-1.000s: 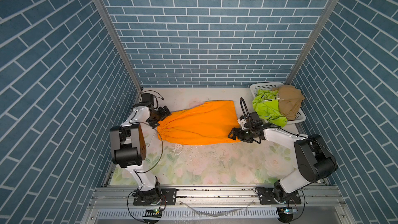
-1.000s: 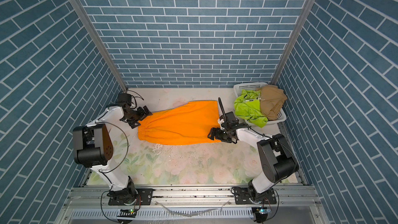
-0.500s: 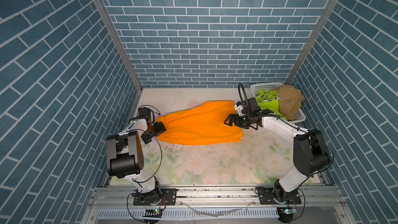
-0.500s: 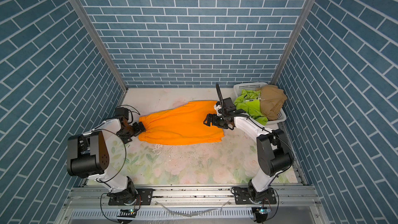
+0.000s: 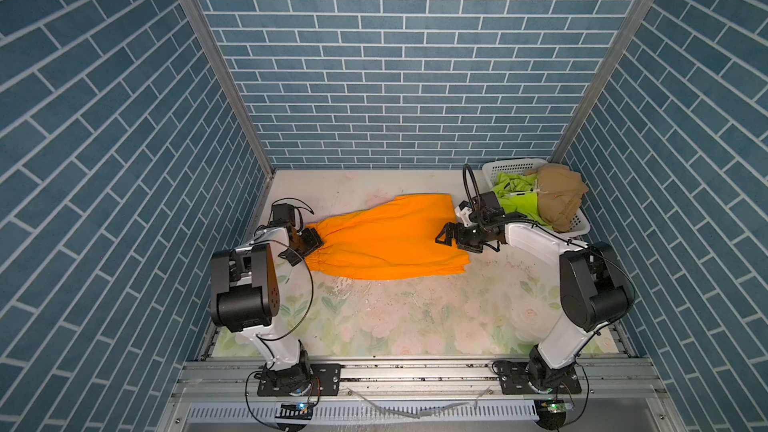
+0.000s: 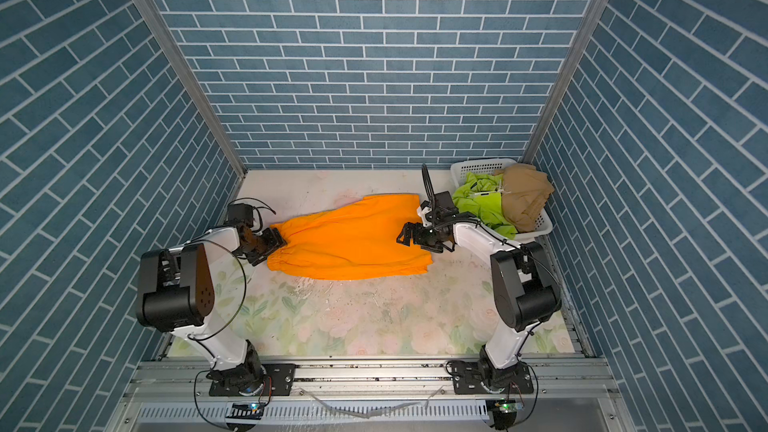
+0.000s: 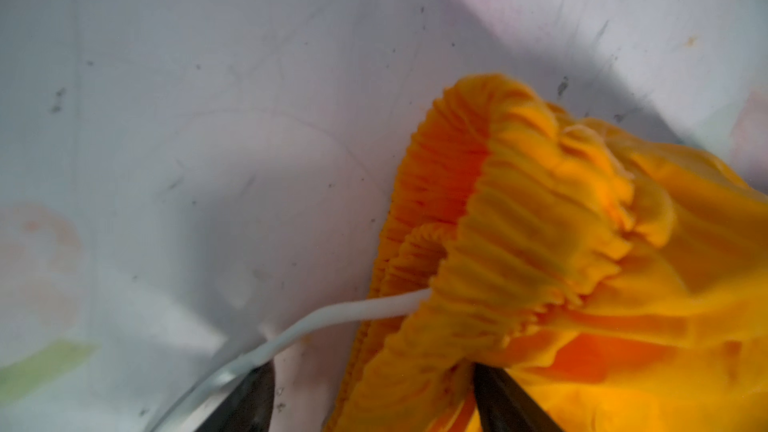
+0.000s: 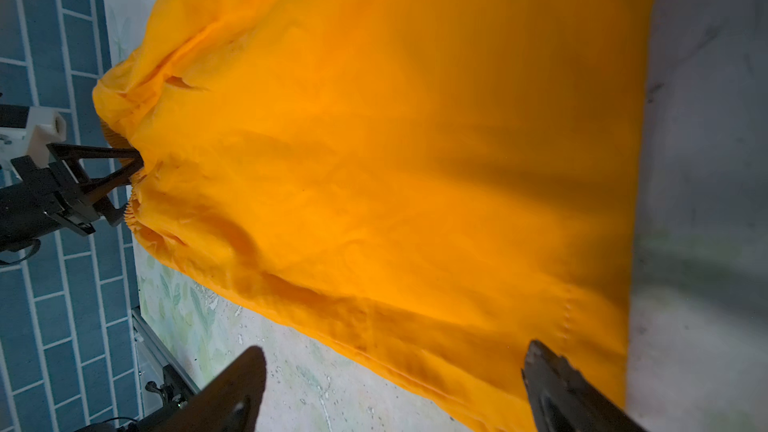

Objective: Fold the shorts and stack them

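Observation:
The orange shorts (image 5: 390, 238) lie flat on the floral table in both top views, gathered waist to the left and leg hems to the right. My left gripper (image 5: 311, 244) straddles the waistband (image 7: 519, 218). Cloth sits between the fingers (image 7: 498, 392), one finger touches it, and a gap remains at the other. A white drawstring (image 7: 332, 315) trails from the waist. My right gripper (image 5: 445, 238) hangs open over the hem end (image 8: 582, 243), nothing in it. The green shorts (image 5: 517, 201) and the tan shorts (image 5: 559, 197) lie heaped in the basket.
The white perforated basket (image 5: 513, 166) stands at the table's back right corner, just behind the right arm. Blue brick walls close in the left, back and right sides. A metal rail (image 5: 415, 371) with both arm bases runs along the front edge.
My left gripper swung from the waist's far corner to the middle of the waistband, and its jaws narrowed around the cloth. My right gripper moved from the front hem corner back over the hem.

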Controlling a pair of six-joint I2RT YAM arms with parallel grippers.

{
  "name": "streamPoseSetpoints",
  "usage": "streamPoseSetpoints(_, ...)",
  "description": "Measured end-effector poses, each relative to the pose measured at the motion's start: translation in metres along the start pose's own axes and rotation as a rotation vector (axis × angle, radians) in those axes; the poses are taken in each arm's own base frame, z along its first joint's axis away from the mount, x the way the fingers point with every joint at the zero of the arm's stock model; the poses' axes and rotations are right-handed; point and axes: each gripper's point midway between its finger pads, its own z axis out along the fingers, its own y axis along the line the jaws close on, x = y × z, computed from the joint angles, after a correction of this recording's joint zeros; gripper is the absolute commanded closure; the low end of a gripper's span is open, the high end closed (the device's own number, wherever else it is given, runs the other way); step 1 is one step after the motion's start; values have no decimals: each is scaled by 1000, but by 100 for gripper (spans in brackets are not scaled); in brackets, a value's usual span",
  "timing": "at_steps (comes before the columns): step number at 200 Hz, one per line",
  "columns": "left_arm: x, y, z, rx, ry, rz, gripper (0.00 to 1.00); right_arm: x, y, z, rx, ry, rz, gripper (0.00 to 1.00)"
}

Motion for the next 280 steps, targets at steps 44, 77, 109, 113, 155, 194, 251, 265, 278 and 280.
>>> streamPoseSetpoints(44, 1, -6, 6, -11, 6, 36, 57, 2, -10, -1, -11, 4, 31, 3)
streamPoseSetpoints(77, 5, -13, 12, -27, 13, 79, 77, -1, -7, -1, -26, -7, 22, 3)
streamPoseSetpoints(109, 2, -19, 12, -40, 5, 111, 99, -3, -6, -1, -31, -13, 19, 3)
streamPoseSetpoints(113, 2, -19, 12, -43, 5, 124, 100, -2, -6, -1, -31, -13, 19, 3)
streamPoseSetpoints(155, 3, -23, 9, -80, 5, 159, 100, 3, -10, 2, -30, -4, 26, 3)
streamPoseSetpoints(194, 9, -46, -6, -123, 32, 261, 100, 4, -11, 2, -29, -2, 32, 3)
streamPoseSetpoints(251, 0, -100, -47, -135, -14, 425, 100, -20, 38, 10, -123, -81, 34, 3)
streamPoseSetpoints(265, -3, -110, -57, -137, -25, 453, 100, -38, 68, 19, -186, -121, 21, 3)
streamPoseSetpoints(278, -7, -120, -66, -135, -41, 476, 100, -59, 92, 31, -241, -148, 17, 3)
streamPoseSetpoints(280, -7, -122, -68, -134, -43, 481, 100, -62, 96, 34, -251, -148, 16, 3)
